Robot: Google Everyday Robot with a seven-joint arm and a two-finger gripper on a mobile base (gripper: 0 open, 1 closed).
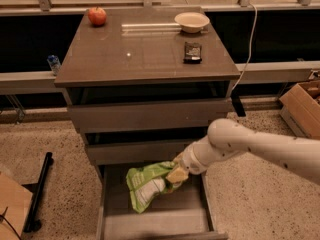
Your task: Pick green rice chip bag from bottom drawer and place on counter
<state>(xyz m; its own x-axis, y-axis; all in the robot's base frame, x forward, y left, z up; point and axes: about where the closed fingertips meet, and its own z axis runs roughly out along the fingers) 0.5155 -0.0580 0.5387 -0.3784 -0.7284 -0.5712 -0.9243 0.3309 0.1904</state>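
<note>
The green rice chip bag [146, 184], crumpled light green with a white label patch, hangs lifted above the floor of the open bottom drawer [155, 219]. My gripper [175, 174] is shut on the bag's right upper edge, reaching in from the right on a white arm. The counter [140, 54] is the glossy grey-brown top of the cabinet, above the gripper.
On the counter sit a red apple [97, 16] at the back left, a white bowl [192, 21] at the back right and a small black packet [192, 52]. A cardboard box [302, 106] stands on the floor at right. A black stand [39, 191] lies at left.
</note>
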